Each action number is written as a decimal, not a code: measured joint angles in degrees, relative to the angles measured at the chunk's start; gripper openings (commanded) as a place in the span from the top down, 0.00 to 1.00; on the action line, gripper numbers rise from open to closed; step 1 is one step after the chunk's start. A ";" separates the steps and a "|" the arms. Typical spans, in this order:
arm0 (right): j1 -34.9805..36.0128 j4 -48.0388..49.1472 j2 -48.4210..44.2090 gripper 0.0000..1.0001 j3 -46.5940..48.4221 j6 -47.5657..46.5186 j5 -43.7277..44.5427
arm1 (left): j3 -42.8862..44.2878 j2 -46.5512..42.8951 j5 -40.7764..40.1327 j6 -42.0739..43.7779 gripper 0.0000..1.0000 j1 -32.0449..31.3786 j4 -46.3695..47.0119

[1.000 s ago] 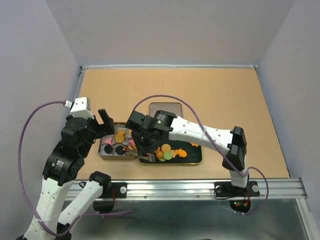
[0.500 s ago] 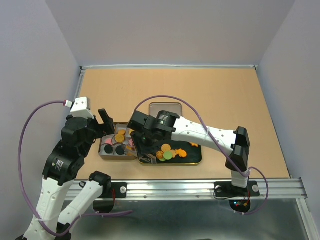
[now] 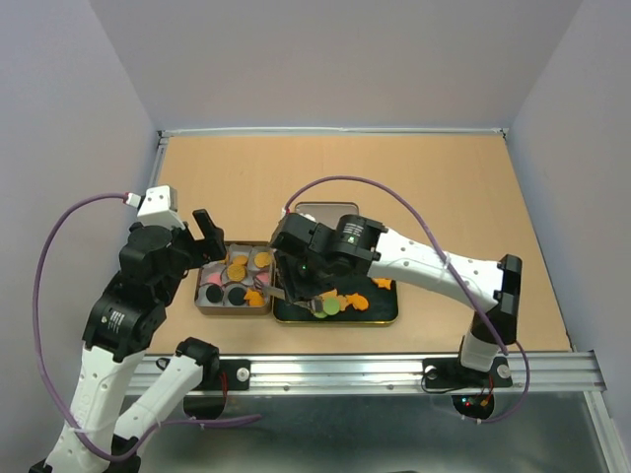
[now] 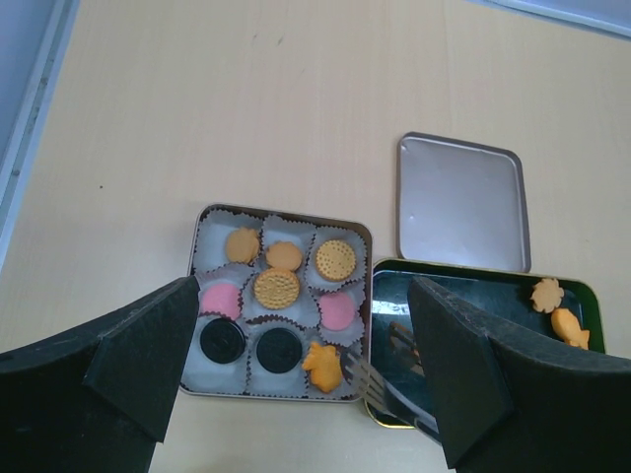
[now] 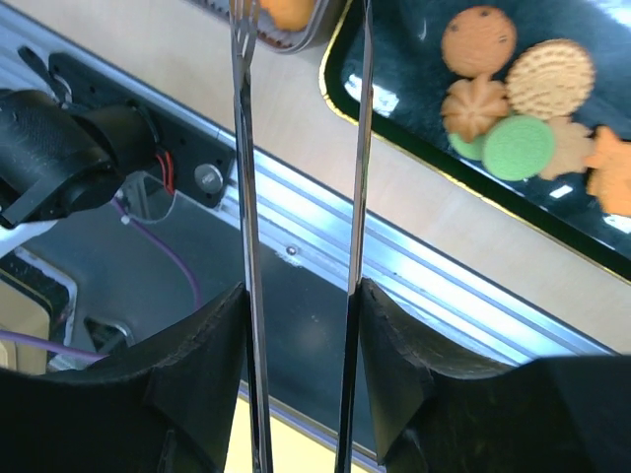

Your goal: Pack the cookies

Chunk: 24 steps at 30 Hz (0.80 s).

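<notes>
A square tin (image 4: 284, 210) with paper cups holds round orange, tan, pink and black cookies (image 4: 277, 288). An orange shaped cookie (image 4: 322, 363) lies in its near right cup. My right gripper (image 3: 304, 276) is part open, holding metal tongs (image 5: 244, 197), whose forked tips (image 4: 371, 380) sit just beside that cookie, slightly apart. Loose cookies (image 5: 517, 146) lie in the gold-rimmed black tray (image 5: 414, 59) to the right of the tin. My left gripper (image 4: 304, 335) is open and empty, hovering above the tin (image 3: 234, 279).
The tin's silver lid (image 3: 327, 214) lies flat behind the tray (image 3: 385, 317). Two orange shaped cookies (image 4: 557, 310) lie at the tray's far right. The metal rail (image 3: 355, 372) runs along the table's near edge.
My right arm has swung right and drawn the tongs back from over the tin. The orange shaped cookie now shows in the tin's near right cup. The left arm has barely moved.
</notes>
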 measured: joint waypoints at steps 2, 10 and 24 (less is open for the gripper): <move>-0.04 -0.85 -1.92 0.47 -0.02 0.39 2.75 | 0.74 0.13 0.00 -0.35 0.01 0.00 0.00; -8.02 -2.86 -13.27 0.48 -5.86 -0.31 8.85 | 2.60 0.90 0.33 -1.42 0.01 0.00 0.00; -43.95 1.11 -17.35 0.50 -21.22 -14.10 12.07 | 4.44 3.54 2.49 -2.12 0.01 0.00 -0.02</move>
